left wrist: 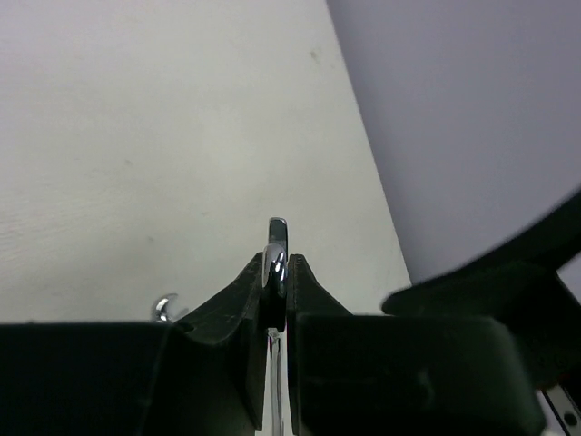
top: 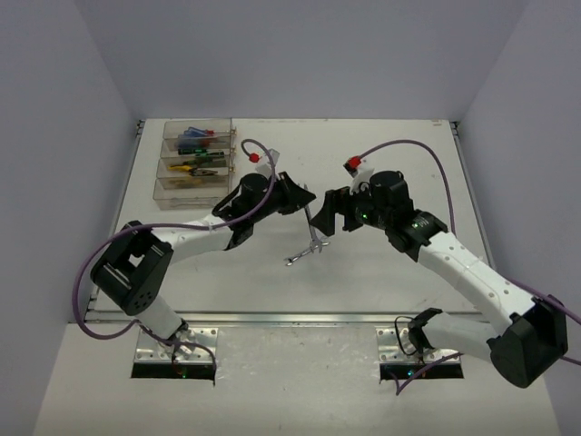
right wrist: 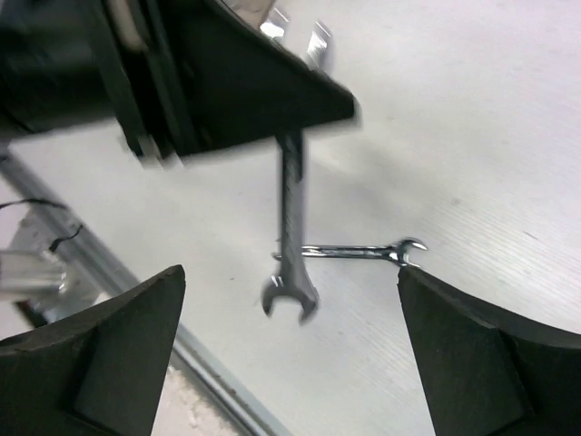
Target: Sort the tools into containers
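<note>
Slim silver open-end wrench (right wrist: 290, 200) clenched in the left gripper (left wrist: 277, 270), mid-table.
Its hanging length and a second silver wrench (right wrist: 359, 252), laid flat on the white table (right wrist: 472, 136), are shown by the right wrist and from above; the right gripper (right wrist: 290, 354) is spread wide, empty. Clear plastic bins (top: 186, 191) are seen far left only from above.

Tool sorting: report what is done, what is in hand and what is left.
Done: screwdrivers and yellow pliers lie in the containers. In hand: the left end effector is shut on a wrench that hangs above the table, and the right end effector is open beside it. Left: that wrench and a second wrench, lying on the table, have to go into a bin.
</note>
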`<state>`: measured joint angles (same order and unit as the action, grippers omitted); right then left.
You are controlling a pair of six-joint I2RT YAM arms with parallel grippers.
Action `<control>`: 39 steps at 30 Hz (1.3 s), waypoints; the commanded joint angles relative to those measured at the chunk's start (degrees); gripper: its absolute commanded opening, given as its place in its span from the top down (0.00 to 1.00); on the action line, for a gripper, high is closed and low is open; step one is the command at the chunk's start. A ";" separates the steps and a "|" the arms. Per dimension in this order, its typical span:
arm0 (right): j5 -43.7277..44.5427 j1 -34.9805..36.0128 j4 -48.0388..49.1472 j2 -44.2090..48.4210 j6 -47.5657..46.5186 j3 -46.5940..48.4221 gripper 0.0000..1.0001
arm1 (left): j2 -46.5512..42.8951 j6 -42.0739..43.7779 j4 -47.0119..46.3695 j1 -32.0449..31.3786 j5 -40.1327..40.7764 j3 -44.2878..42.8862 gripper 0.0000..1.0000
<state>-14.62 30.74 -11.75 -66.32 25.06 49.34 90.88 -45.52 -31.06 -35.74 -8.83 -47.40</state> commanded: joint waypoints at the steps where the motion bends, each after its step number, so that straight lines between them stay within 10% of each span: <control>1: 14.58 -0.38 -0.21 6.44 -1.46 -4.60 0.01 | -6.33 -6.23 14.69 11.00 11.56 -5.50 1.00; 11: 20.86 -3.21 -4.11 15.45 -4.53 -9.86 0.01 | -12.96 -21.26 30.07 37.53 25.94 -7.63 1.00; 30: 13.12 -3.32 -3.02 14.74 -6.17 -13.05 0.01 | 3.88 -26.73 28.95 44.97 30.70 -10.79 1.00; 32: 12.78 -3.32 -3.02 15.06 -6.10 -13.28 0.01 | 4.37 -26.94 29.04 45.06 30.24 -10.96 0.89; 35: 12.37 -3.25 -2.88 14.65 -5.94 -13.10 0.01 | 3.71 -26.91 29.19 45.06 29.41 -10.45 0.40; 39: 8.48 -3.25 -2.93 11.79 -6.29 -11.35 0.01 | 1.51 -27.49 30.88 45.47 28.57 -10.35 0.02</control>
<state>-2.07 27.75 -16.70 -52.11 19.59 36.20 96.35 -72.04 1.47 8.74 20.76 -55.36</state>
